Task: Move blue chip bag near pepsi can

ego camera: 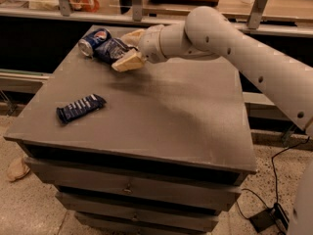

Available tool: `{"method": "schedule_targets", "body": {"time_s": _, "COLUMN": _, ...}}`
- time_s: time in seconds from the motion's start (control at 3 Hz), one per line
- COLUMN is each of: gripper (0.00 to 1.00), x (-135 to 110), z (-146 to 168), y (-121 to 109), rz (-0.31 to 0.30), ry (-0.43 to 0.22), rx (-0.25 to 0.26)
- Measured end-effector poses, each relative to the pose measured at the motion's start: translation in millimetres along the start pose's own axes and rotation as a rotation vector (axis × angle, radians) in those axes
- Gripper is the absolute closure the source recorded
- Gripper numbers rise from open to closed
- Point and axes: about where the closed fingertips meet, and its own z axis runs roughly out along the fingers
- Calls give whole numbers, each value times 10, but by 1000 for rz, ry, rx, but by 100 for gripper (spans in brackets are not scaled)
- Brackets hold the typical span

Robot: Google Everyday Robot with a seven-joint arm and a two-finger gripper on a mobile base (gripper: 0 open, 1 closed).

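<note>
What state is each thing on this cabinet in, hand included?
pepsi can: lying on its side at the far left corner.
blue chip bag: crumpled, lying right beside the pepsi can.
bar wrapper: lying flat, alone near the left edge.
hand: at the blue chip bag.
drawers: closed.
</note>
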Motion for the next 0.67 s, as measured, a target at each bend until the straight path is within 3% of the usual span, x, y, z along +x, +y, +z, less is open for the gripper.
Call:
{"method": "schedule_targets", "body": {"time_s": 0.33, "gripper": 0, "x": 85, "z": -338, "y": -143, "rz": 20, "ry": 29, "rx": 65}}
{"method": "schedule_targets", "body": {"time_s": 0.67, "gripper": 0, "x": 270, "z": -1034, "y": -377, "rz": 52, "ry": 106, "rx": 200}}
